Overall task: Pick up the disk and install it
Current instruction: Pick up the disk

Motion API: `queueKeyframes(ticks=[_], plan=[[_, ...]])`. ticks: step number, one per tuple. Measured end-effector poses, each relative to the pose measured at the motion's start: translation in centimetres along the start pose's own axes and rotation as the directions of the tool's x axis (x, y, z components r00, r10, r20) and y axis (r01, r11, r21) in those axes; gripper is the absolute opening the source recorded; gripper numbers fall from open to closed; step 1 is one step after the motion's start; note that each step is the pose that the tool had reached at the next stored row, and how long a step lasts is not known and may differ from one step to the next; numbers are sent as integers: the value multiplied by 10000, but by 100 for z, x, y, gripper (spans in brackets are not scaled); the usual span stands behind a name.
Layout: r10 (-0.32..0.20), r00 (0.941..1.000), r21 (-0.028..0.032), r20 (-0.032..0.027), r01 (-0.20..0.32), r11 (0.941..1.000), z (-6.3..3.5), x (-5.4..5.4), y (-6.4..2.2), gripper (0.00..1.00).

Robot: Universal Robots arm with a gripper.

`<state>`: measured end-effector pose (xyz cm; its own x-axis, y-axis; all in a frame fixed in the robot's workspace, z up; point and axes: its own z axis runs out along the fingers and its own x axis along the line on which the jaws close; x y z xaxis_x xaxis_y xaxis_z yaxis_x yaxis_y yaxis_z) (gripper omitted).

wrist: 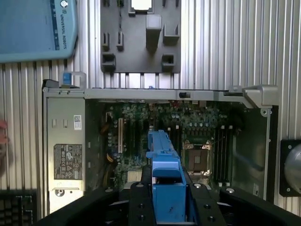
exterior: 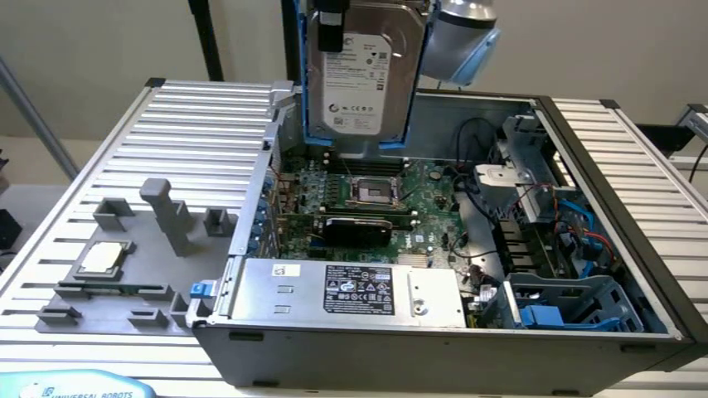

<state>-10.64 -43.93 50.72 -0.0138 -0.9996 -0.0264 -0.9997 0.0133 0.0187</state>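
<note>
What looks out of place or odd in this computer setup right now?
Nothing looks spilled or damaged. Only the disk stands out: the gripper holds it upright on edge above the open computer case, over the motherboard.

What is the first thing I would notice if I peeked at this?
A flat silver-grey disk with a white label, clipped in a bright blue plastic frame, hangs upright over a big open grey metal computer case, gripped by the black end effector. Inside the case lies a green circuit board. A dark grey plastic tray sits on the table at the exterior view's left.
</note>
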Motion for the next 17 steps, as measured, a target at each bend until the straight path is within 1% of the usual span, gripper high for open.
queueKeyframes(ticks=[10, 13, 17], plan=[[-1, 10000, 1, 0, 1, 10000, 4, 180, -454, 33], [-2, 10000, 0, -1, 2, 10000, 9, 249, -572, 33], [-1, 10000, 0, 1, 1, 10000, 20, 356, -700, 33]])
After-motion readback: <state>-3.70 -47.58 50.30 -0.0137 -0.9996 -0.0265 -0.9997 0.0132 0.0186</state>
